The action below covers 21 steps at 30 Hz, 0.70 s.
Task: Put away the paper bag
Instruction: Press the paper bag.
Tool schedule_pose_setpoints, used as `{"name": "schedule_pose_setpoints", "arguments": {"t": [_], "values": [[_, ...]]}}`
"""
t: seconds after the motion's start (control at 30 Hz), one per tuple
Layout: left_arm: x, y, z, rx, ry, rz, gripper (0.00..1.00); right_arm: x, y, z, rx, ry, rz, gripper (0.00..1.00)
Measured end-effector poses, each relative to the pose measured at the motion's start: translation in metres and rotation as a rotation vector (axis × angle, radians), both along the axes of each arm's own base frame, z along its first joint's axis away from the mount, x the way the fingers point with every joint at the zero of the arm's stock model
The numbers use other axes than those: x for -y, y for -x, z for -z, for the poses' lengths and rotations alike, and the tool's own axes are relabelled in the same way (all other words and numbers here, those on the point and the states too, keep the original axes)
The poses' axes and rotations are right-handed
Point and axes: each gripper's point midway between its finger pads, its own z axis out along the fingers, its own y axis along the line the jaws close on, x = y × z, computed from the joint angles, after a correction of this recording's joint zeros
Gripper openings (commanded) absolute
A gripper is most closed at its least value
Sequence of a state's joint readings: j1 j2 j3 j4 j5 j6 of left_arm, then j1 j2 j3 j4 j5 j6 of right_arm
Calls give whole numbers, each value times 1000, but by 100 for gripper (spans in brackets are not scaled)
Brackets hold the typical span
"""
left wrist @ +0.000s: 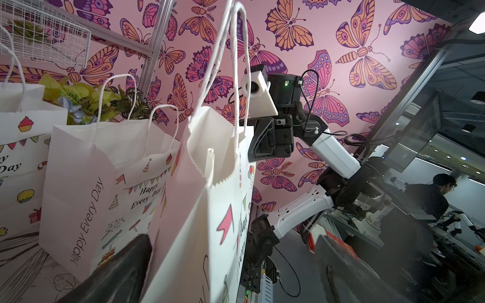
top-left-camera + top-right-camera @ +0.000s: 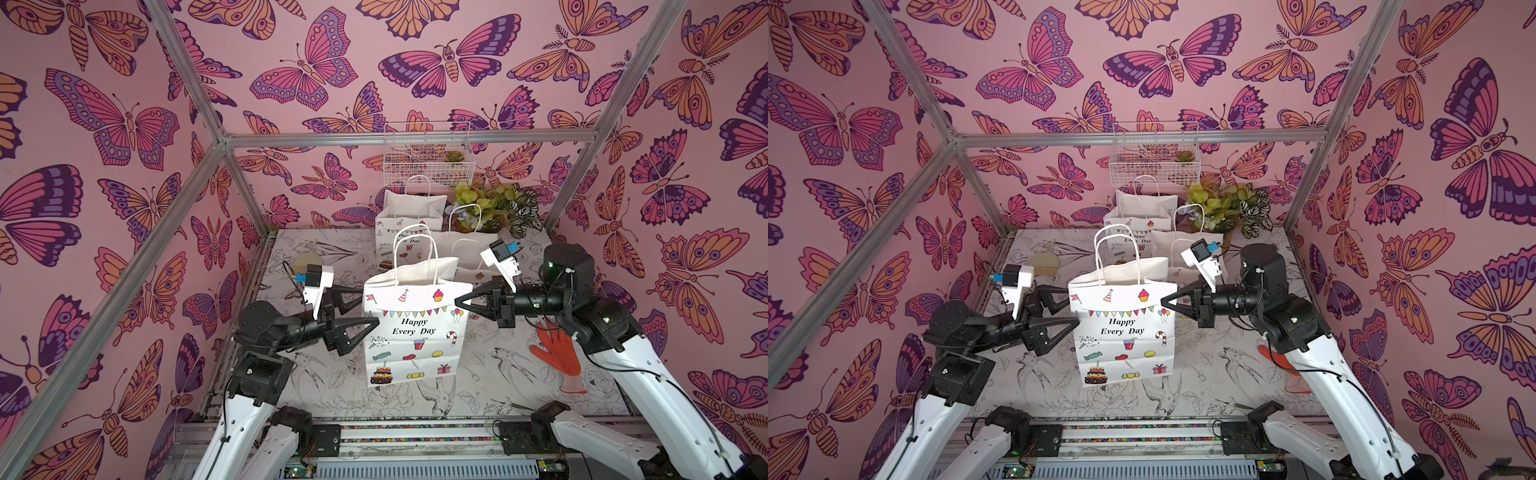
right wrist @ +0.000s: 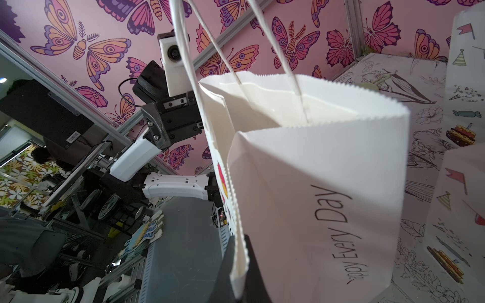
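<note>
- White paper bag (image 2: 415, 332) hangs upright above the table (image 2: 511, 386), between both arms.
- Right gripper (image 2: 459, 300) is clamped on its upper side edge, so it probably leads.
- Left gripper (image 2: 370, 306) gapes wide, straddling the opposite edge and holding nothing.

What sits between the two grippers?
The front paper bag, in both top views; right gripper is shut on its edge, left gripper open around the opposite edge.

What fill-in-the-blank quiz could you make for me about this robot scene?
1. The right gripper is ___ on the edge of the front paper bag.
2. The left gripper, at its other side, is ___.
3. The print on it reads Happy Every ___.
4. Behind it stand ___ more bags.
Missing words: shut, open, Day, two.
</note>
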<state>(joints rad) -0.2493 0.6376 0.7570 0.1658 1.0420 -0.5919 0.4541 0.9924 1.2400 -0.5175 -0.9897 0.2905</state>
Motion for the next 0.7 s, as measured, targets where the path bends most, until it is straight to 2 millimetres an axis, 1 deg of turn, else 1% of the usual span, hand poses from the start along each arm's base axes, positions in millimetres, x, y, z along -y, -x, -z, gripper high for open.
{"name": "schedule_pose_setpoints", "arguments": {"t": [0.07,0.17,0.23,0.33,0.4,0.53,0.63,0.7], "values": [[-1,4,-4,26,7,2,100,1,6,-6,14,-13,-13,0],[-1,6,-8,43,14,7,99,3,14,-14,33,-29,-31,0],[0,4,-8,37,17,11,91,3,16,-18,37,-35,-43,0],[1,1,-9,29,22,18,79,1,13,-13,15,-27,-50,0],[2,-1,-9,18,23,21,77,0,11,-8,-7,-16,-48,0],[2,-2,-11,18,26,26,77,1,8,-2,-35,9,-32,0],[2,-1,-12,12,28,28,76,2,6,-3,-33,20,-10,0],[2,-1,-12,11,29,32,74,1,5,-3,-29,28,3,0]]}}
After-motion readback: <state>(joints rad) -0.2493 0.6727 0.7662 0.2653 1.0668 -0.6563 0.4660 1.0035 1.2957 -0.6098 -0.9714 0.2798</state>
